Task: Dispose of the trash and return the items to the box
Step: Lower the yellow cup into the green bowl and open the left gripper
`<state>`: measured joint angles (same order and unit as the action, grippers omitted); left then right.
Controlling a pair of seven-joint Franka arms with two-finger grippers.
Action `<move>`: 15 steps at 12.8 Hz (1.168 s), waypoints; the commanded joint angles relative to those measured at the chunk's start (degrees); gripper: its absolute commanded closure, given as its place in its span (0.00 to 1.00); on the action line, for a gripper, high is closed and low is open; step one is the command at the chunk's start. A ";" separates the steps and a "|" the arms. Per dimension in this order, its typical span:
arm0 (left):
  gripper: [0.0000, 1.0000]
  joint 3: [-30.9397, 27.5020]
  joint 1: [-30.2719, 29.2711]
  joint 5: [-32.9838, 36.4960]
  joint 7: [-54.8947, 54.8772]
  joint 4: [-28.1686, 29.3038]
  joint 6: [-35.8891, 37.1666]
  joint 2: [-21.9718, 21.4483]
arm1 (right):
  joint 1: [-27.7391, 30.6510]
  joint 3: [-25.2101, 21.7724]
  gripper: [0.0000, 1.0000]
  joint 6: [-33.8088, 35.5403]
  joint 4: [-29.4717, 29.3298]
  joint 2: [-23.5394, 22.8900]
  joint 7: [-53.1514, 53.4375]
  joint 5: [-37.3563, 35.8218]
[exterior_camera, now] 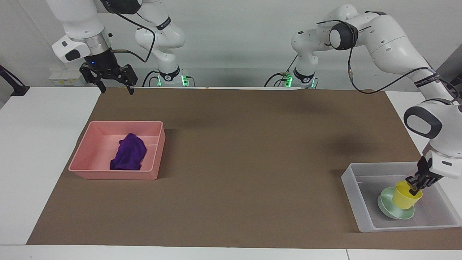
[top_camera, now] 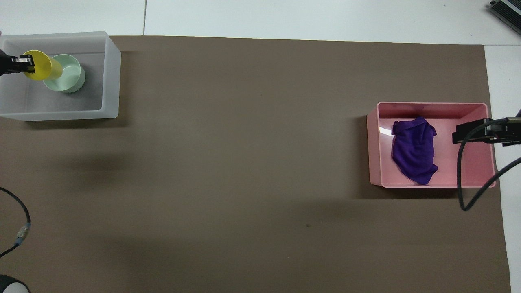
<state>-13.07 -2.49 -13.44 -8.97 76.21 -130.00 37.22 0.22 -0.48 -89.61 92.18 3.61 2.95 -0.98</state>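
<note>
Facing view: the left gripper [exterior_camera: 414, 185] was down inside the translucent whitish rectangular plastic box [exterior_camera: 352, 187] at the left arm's end of the table, its fingers pinched shut on the rim of the small yellow plastic cup [exterior_camera: 405, 195]. The cup was tilted and sat in or against the shallow pale mint-green bowl [exterior_camera: 388, 207], which lay on the box floor; whether the cup rested on the bowl or hung just over it could not be told. The right gripper [exterior_camera: 113, 85] waited in the air with its jaws spread wide and empty, high over the pink tray. The deep-purple soft cloth rag [exterior_camera: 129, 156] lay crumpled in the pink rectangular plastic tray [exterior_camera: 119, 175] at the right arm's end. Overhead view: the left gripper [top_camera: 19, 61] gripped the cup [top_camera: 40, 67] at its rim, the cup overlapping the bowl [top_camera: 69, 73] inside the box [top_camera: 112, 81]. The rag [top_camera: 413, 152] lay in the tray [top_camera: 372, 150]. Part of the right gripper [top_camera: 484, 132] showed over the tray's end; the jaws could not be read from here.
</note>
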 commanded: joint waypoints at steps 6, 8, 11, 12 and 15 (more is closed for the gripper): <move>0.92 -0.20 0.64 -1.42 -4.21 7.47 -6.32 -1.36 | 0.30 0.30 0.00 -1.00 2.83 2.10 -0.05 -0.16; 0.60 -0.20 0.73 -0.63 -4.30 7.03 -5.97 -1.36 | 0.30 0.30 0.00 -1.09 2.83 2.19 -0.05 -0.16; 0.04 -0.29 0.73 -0.45 -6.13 4.40 -2.11 -1.36 | 0.30 0.30 0.00 -1.09 2.83 2.19 -0.05 -0.16; 0.00 -0.29 0.91 -0.54 -9.19 4.39 -2.19 -1.53 | 0.30 0.30 0.00 -1.09 2.83 2.19 -0.05 -0.16; 0.00 -0.29 2.75 -0.63 -17.20 6.14 -0.97 -6.78 | 0.30 0.30 0.00 -1.09 2.83 2.10 0.65 -0.16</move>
<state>-12.81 -1.45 -13.66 -21.93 80.23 -133.65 34.91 0.22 -0.48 -89.61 93.01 4.13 2.96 -0.98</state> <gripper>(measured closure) 0.070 0.000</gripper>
